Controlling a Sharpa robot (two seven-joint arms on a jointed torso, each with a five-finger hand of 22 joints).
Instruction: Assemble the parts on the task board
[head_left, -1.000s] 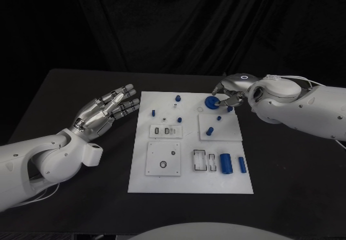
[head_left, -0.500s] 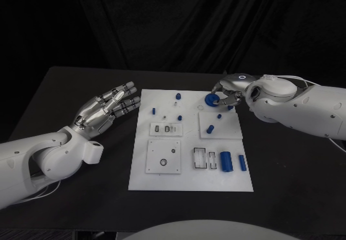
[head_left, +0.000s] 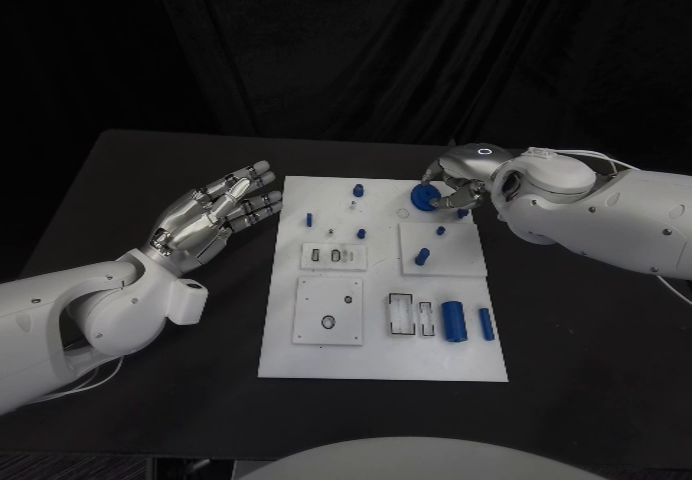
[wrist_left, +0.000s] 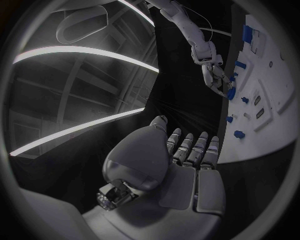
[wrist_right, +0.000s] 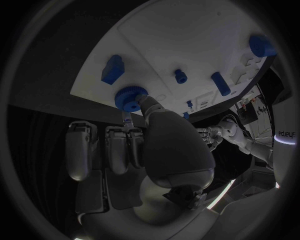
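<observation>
Barely moved: right hand (head_left: 459, 185) w/ blue wheel (head_left: 423, 198), black table (head_left: 144, 180).

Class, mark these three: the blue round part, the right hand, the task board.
blue round part (head_left: 421, 198), head view, top face.
right hand (head_left: 456, 180), head view, back of hand.
task board (head_left: 382, 362), head view, bare near edge.

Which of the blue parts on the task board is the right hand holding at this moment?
The round blue knob-like part at the board's far right corner, pinched by the right hand. It is wider and rounder than the small pegs and cylinders, which lie untouched.

Blue parts (head_left: 453, 323), white task board (head_left: 378, 350)
</observation>
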